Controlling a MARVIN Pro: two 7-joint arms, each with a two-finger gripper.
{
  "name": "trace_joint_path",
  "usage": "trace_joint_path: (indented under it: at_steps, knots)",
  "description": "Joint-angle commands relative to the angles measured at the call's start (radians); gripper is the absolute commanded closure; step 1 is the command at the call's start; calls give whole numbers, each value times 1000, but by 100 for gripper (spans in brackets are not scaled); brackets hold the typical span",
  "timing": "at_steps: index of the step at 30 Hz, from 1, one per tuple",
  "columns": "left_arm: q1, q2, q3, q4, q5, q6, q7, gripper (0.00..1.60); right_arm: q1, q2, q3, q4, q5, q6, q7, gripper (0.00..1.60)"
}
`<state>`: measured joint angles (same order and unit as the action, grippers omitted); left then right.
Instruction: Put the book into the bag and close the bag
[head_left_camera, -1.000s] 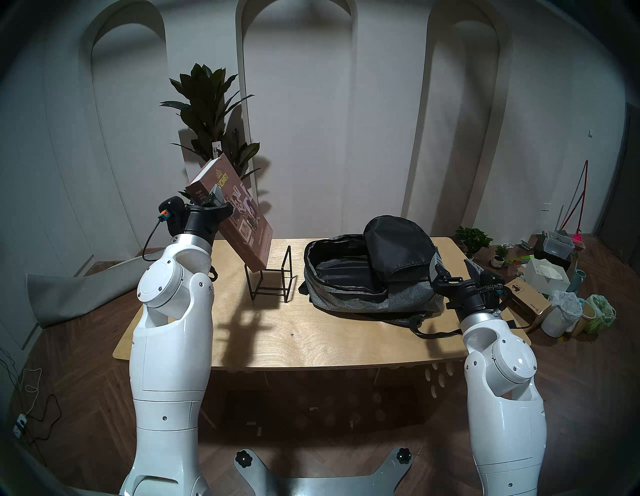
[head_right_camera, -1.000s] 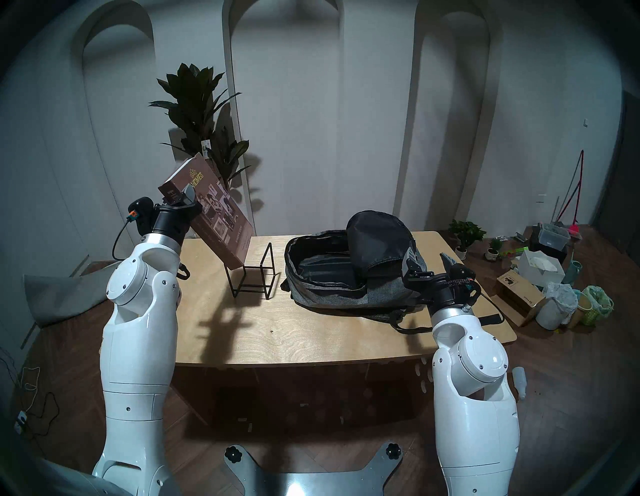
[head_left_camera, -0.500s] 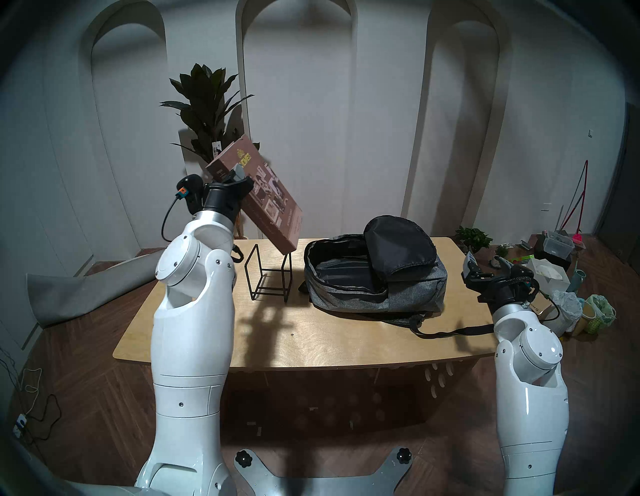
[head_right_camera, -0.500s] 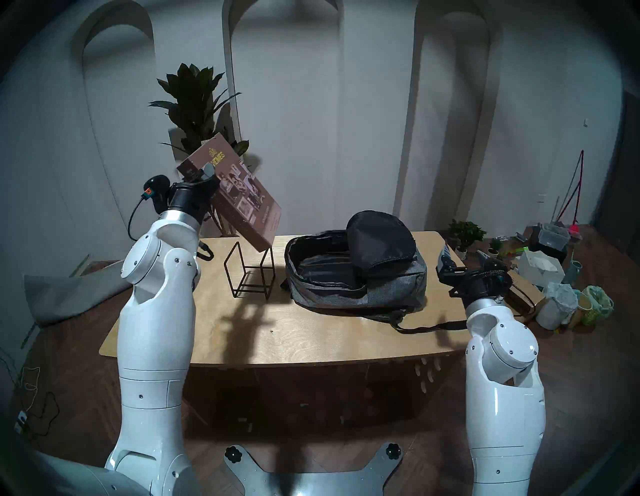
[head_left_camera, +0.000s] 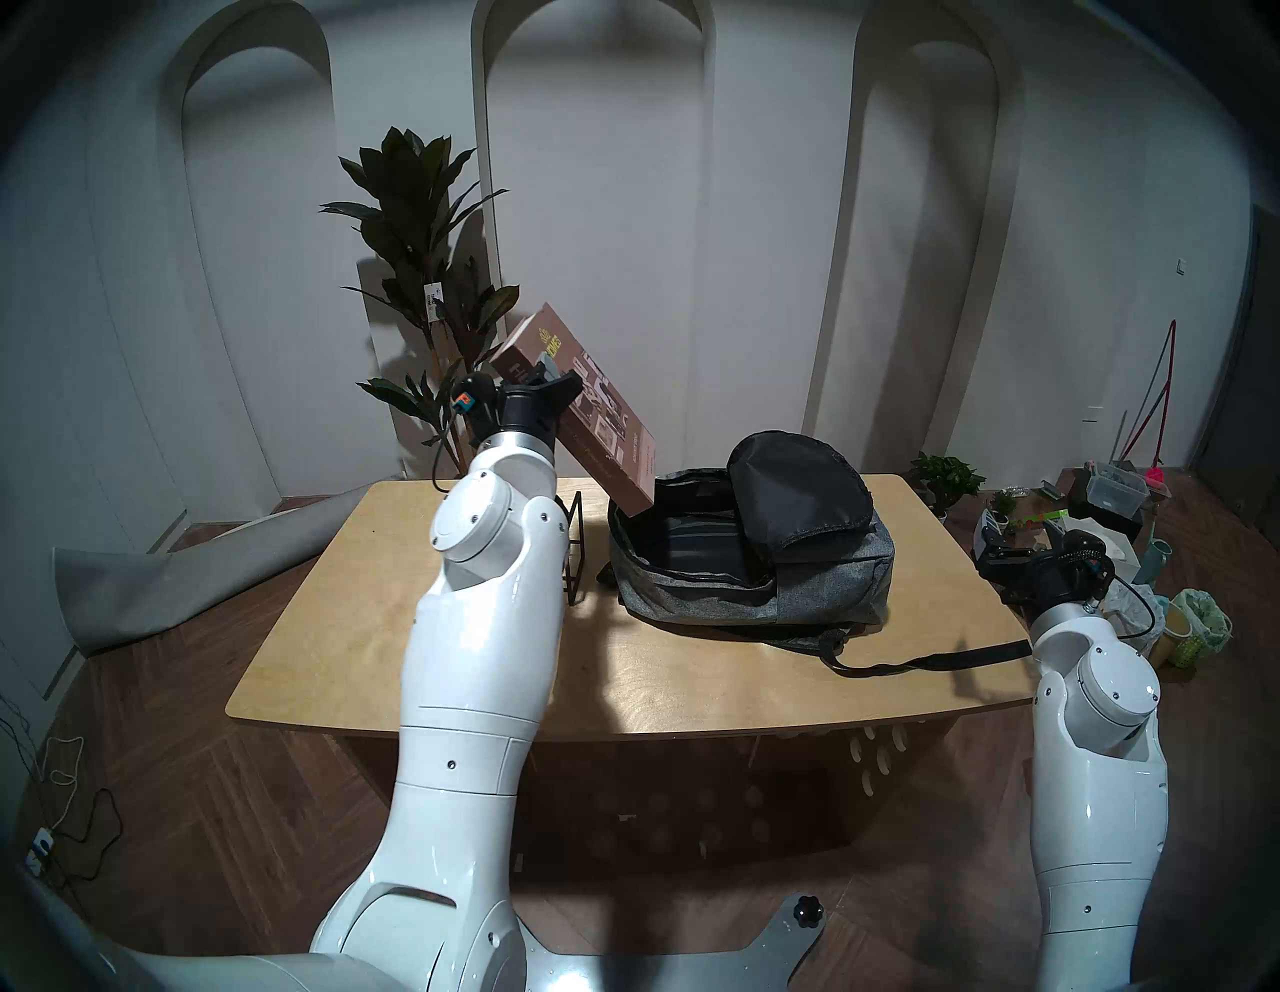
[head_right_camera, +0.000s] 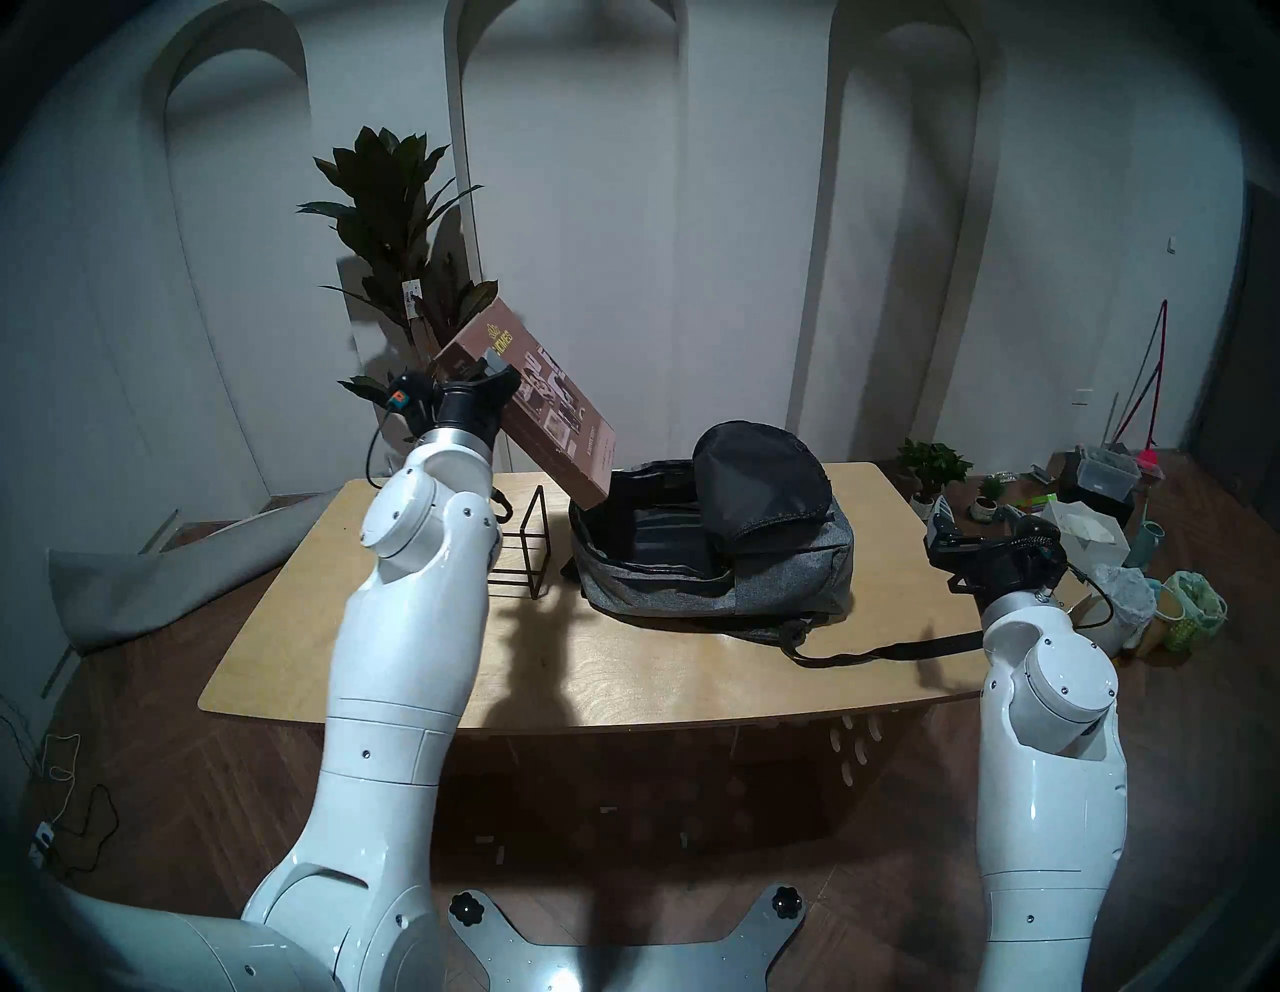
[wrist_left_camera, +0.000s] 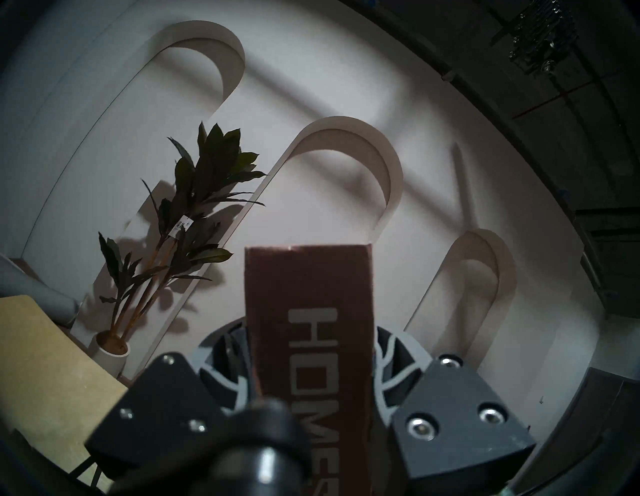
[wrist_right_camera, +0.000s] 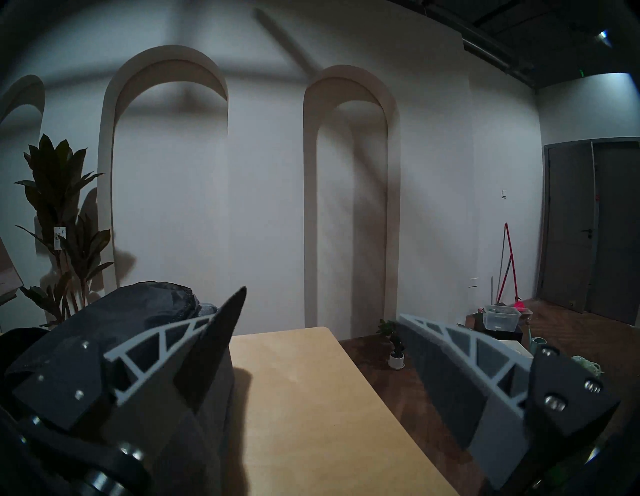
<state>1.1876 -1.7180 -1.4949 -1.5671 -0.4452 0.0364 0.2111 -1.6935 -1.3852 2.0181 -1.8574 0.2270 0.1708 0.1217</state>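
My left gripper (head_left_camera: 544, 366) (head_right_camera: 490, 361) is shut on the brown "HOMES" book (head_left_camera: 596, 415) (head_right_camera: 547, 409) and holds it tilted in the air. The book's lower corner hangs over the left rim of the open grey bag (head_left_camera: 817, 589) (head_right_camera: 783, 589). The bag lies on the wooden table (head_left_camera: 415, 623) with its black-lined flap (head_left_camera: 796, 485) folded up at the right. In the left wrist view the book's spine (wrist_left_camera: 311, 311) sits between the fingers. My right gripper (head_left_camera: 1024, 539) (head_right_camera: 976, 516) (wrist_right_camera: 322, 311) is open and empty, beyond the bag's right end.
A black wire-frame stand (head_left_camera: 575, 554) (head_right_camera: 526, 554) stands left of the bag, partly behind my left arm. A black strap (head_left_camera: 921, 661) trails toward the table's right front. A tall plant (head_left_camera: 422, 277) stands behind. Boxes and bins (head_left_camera: 1108, 589) crowd the floor at right.
My left arm has carried the book from above the stand to the right, over the bag's left rim. My right gripper has moved right, away from the bag, still open.
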Motion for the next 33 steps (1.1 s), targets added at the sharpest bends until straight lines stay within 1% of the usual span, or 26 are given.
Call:
trace_joint_path:
  at_steps: [1,2,4,12,15,16,17,19,25,29,33]
  knots:
    - [-126,-54,14,112,24,-96,22,160,37,18,11,-2,-2,16,-10,0]
    - [-112,-60,15,106,28,-105,22,160,41,19,11,1,-3,19,-10,0]
    - [-135,-67,20,145,27,-124,30,160,48,24,11,7,-9,22,-8,0]
    - [-144,-95,29,221,18,-191,40,160,89,41,3,39,-23,22,-7,0]
    - [-126,-111,19,224,-7,-200,41,160,100,47,-1,51,-30,20,-6,0]
    - [-117,-111,23,222,-1,-207,42,160,102,48,-1,54,-31,19,-6,0]
    - [-105,-110,27,215,-16,-207,41,160,105,53,-3,60,-35,16,-4,0]
    - [-88,-98,49,208,-39,-216,50,160,110,58,-5,69,-37,10,0,0]
    - [-54,-71,123,202,-66,-254,83,160,120,64,-6,86,-33,-13,19,0]
    - [-42,-62,162,213,-41,-285,116,160,112,65,2,81,-27,-32,35,0]
    - [-37,-60,187,225,-13,-308,134,160,98,61,19,72,-22,-40,36,0]
